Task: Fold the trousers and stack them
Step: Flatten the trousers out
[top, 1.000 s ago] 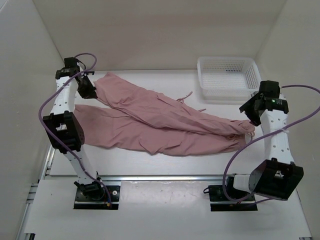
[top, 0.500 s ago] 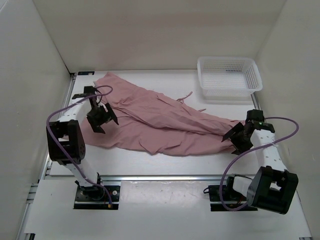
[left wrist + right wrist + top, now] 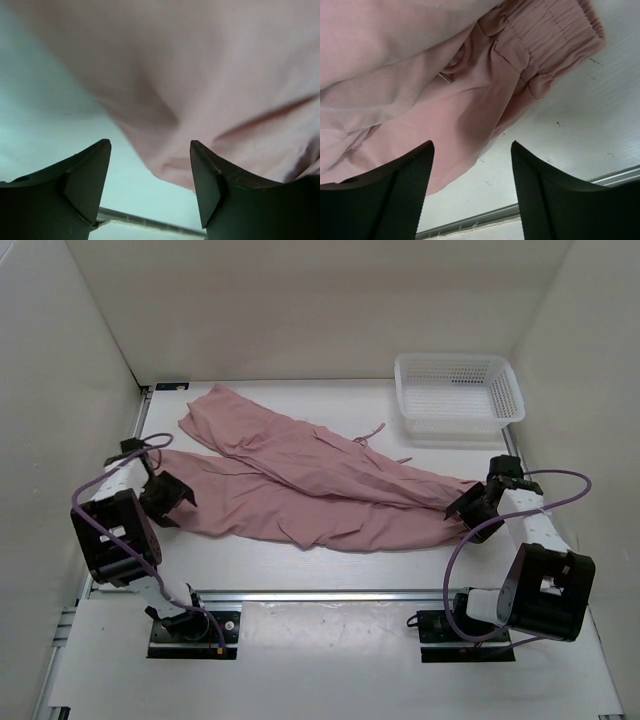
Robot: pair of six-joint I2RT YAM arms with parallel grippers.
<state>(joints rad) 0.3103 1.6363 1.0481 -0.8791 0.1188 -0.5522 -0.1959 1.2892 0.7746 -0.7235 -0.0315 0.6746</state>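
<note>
One pair of dusty-pink trousers (image 3: pixel 320 480). One white mesh basket (image 3: pixel 455 426). One desk (image 3: pixel 300 560). Two robot arms, the left arm (image 3: pixel 112 530) and the right arm (image 3: pixel 535 530). Two grippers, the left gripper (image 3: pixel 165 500) and the right gripper (image 3: pixel 470 510). Two purple cables (image 3: pixel 556 475), one per arm.

Bare table (image 3: pixel 330 565) fronts the trousers (image 3: pixel 320 490); the basket (image 3: pixel 462 424) blocks far right.

Your left arm (image 3: pixel 112 532) sits folded low on its own side, elbow block close above the base, forearm doubled back inward. Your left gripper (image 3: pixel 166 498) is down low and points toward the middle, jaws standing apart, dark wedge fingers (image 3: pixel 85 180) spread. Your right arm (image 3: pixel 540 585) is folded the same way, forearm angled up and inward. Your right gripper (image 3: pixel 468 512) is low, jaws parted wide.
</note>
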